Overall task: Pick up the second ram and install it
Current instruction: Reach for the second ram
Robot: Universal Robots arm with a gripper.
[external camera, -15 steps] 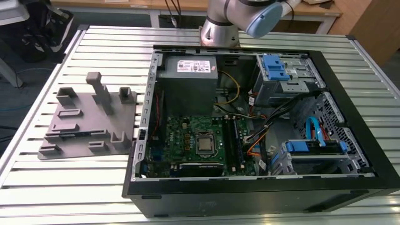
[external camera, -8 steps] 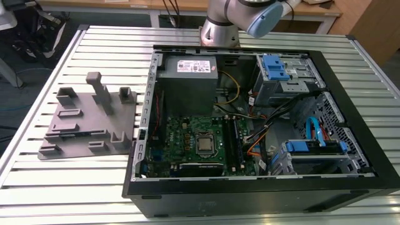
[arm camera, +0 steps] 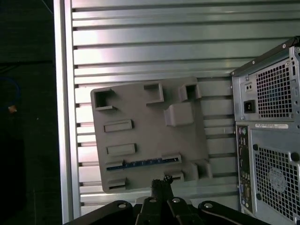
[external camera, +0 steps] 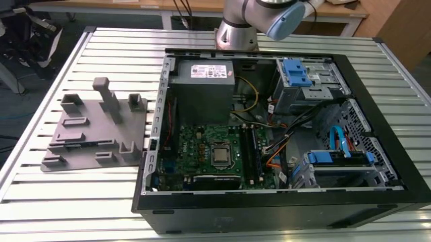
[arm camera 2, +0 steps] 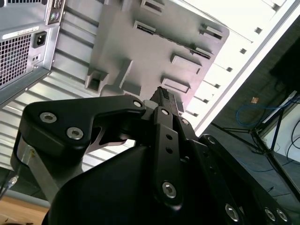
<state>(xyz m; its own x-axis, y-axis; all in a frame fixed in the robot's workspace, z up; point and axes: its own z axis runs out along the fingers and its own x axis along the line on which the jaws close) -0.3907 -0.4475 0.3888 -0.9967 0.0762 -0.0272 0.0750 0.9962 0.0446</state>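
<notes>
Since the jaws looked pressed together with nothing pinched between them in both wrist views, I'd say the pick-up hadn't really started. They hung above the grey tray (arm camera: 140, 136), clear of it and touching nothing. The second ram (arm camera: 143, 163) sat in one of the tray's slots toward its near side, showing as a thin blue line, so I guessed it stood on edge.

My take on doing this step well: the jaws needed spreading first, then centring over the middle of the strip so it wouldn't tip coming out. Grip across the two flat faces, squared up with the slot, and come straight down; a skewed approach would probably clip the slot walls. Light squeeze too, those chips don't love pressure.

The ram's long axis ran left to right across the tray, one end pointing at the left edge of the bench (arm camera: 140, 42), the other at the back panel of the computer case (arm camera: 272, 140) on the right. Over in the exterior view the arm (external camera: 239, 25) rose at the far side of the bench, and the motherboard (external camera: 209, 141) lay open inside the case, well apart from the tray.
</notes>
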